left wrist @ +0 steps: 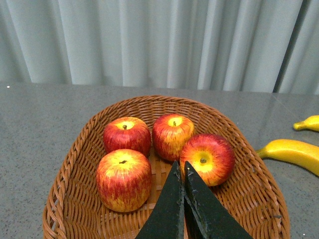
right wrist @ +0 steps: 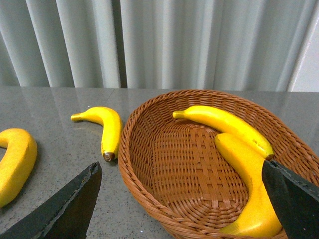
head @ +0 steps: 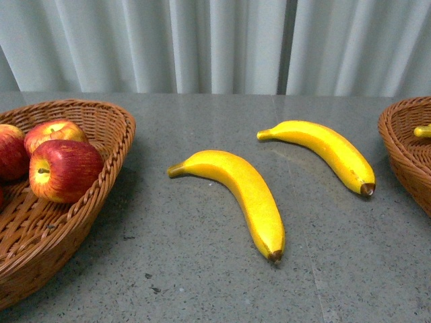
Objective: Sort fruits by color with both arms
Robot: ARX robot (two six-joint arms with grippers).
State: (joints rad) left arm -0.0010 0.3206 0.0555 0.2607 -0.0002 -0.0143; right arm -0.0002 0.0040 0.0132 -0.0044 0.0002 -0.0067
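Several red-and-yellow apples (left wrist: 123,178) lie in the left wicker basket (left wrist: 75,159); my left gripper (left wrist: 182,167) hovers shut and empty just over them, beside one apple (left wrist: 208,157). Two bananas (head: 246,192) (head: 330,151) lie on the grey table between the baskets. In the right wrist view my right gripper (right wrist: 180,167) hangs wide open above the near rim of the right basket (right wrist: 144,184), which holds two bananas (right wrist: 224,122) (right wrist: 249,174). Neither arm shows in the front view, where the apples (head: 64,169) sit at the left.
The grey speckled table (head: 202,282) runs back to a pale curtain (head: 215,40). The left basket (head: 101,134) and the right basket (head: 404,155) stand at the front view's two edges. The loose bananas (right wrist: 107,127) (right wrist: 17,159) lie beside the right basket.
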